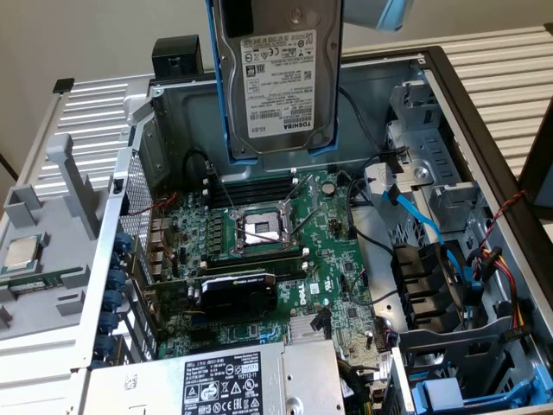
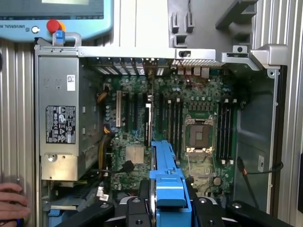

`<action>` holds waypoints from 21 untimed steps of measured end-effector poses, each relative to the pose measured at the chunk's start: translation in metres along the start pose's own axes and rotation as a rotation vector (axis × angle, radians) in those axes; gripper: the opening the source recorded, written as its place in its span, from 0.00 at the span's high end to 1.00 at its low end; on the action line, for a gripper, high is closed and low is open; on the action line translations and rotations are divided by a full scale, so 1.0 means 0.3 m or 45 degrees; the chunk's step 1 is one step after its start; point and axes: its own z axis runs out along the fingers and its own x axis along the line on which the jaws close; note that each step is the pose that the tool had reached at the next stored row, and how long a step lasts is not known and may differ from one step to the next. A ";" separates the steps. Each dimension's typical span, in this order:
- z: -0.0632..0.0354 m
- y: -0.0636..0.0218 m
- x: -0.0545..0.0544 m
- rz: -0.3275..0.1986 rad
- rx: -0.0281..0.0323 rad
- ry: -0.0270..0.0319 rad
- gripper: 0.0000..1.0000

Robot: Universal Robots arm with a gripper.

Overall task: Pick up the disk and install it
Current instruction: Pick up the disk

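Disk (image 1: 281,78) hangs upright above the open computer case (image 1: 186,121), its blue frame clamped between the gripper (image 2: 168,208) fingers (image 2: 135,210). A slipping grip could drop it onto the motherboard (image 1: 346,285) below.

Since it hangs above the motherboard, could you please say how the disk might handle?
The disk looks rigid and probably dense: a metal casing. Its blue plastic frame may flex slightly under grip. Dropped, it could damage the motherboard below.

Silver-grey metal disk (image 1: 278,22) with matt white paper label (image 1: 279,86), in smooth blue plastic frame (image 2: 166,189)
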 end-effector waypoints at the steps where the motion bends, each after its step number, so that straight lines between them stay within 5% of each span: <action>1: 0.001 -0.002 0.008 0.000 0.0001 -0.0002 0.63; 13: 0.003 -0.026 0.095 0.003 0.0000 0.0001 0.63; 21: 0.005 -0.068 0.132 0.004 0.0000 0.0000 0.63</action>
